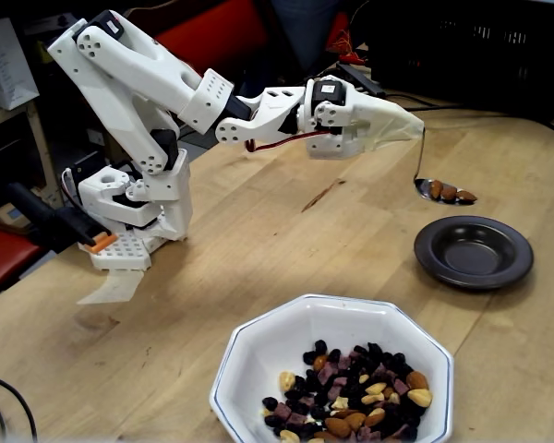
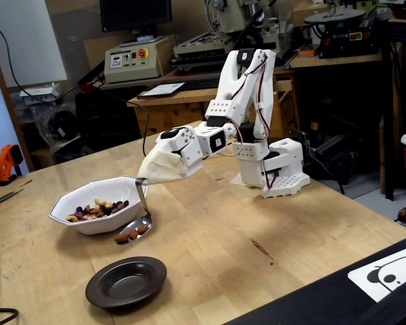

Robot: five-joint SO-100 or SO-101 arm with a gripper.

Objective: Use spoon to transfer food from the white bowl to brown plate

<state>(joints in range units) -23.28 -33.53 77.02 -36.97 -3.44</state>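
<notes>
A white robot arm's fingers [image 1: 415, 125] are wrapped in cream tape, so their grip is hidden, though they appear to clamp the handle of a shiny silver metal spoon [image 1: 440, 190] [image 2: 137, 228]. The spoon hangs below them, carrying brown almonds [image 1: 448, 193]. Beneath it lies a small dark brown glossy plate [image 1: 474, 251] [image 2: 126, 281]. Nearby on the wooden counter [image 1: 258, 258], the white octagonal bowl [image 1: 258, 355] [image 2: 98, 203] holds mixed nuts and raisins [image 1: 351, 392].

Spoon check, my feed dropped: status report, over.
Tool wrapped in cream tape, jaws hidden. Spoon loaded with almonds, held above the brown plate, plate empty. Path clear.
</notes>
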